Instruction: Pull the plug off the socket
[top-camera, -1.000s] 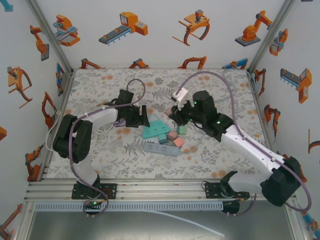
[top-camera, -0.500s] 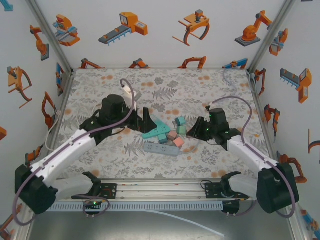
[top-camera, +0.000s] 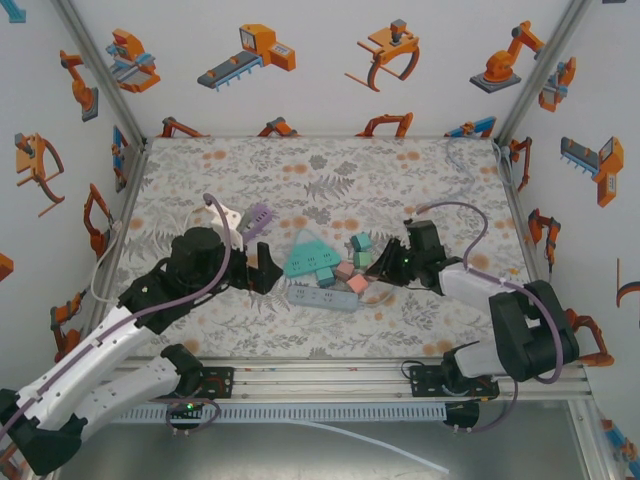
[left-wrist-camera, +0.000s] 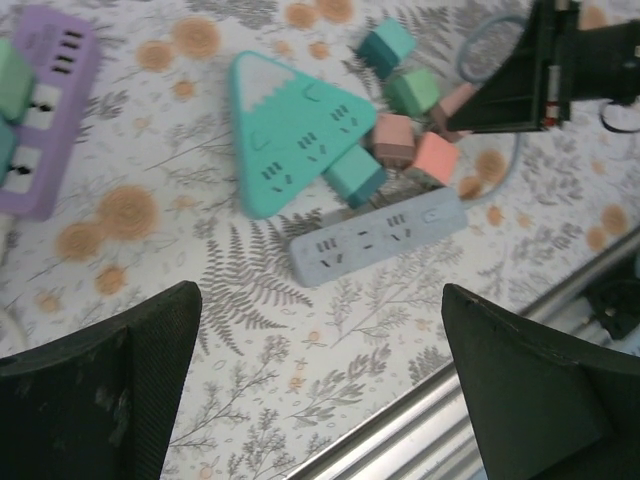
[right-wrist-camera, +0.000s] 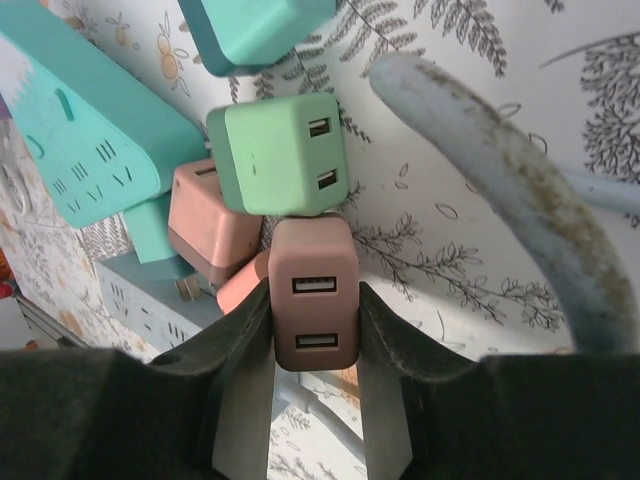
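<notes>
Right fingers (right-wrist-camera: 236, 345) tight around a dusty-pink cube plug (right-wrist-camera: 312, 305) (two USB ports, rounded corners); left gripper (left-wrist-camera: 320, 300) agape.

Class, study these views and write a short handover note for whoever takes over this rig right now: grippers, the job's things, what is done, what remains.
Left gripper: open, holding nothing, above the table beside the triangular teal strip.
Right gripper: shut on the dusty-pink plug, among other cube plugs near the grey-blue strip.
Done: grip made; cannot tell whether that plug sits in a socket.
Left: a green and a teal plug look seated in the purple strip; pull them off.
</notes>
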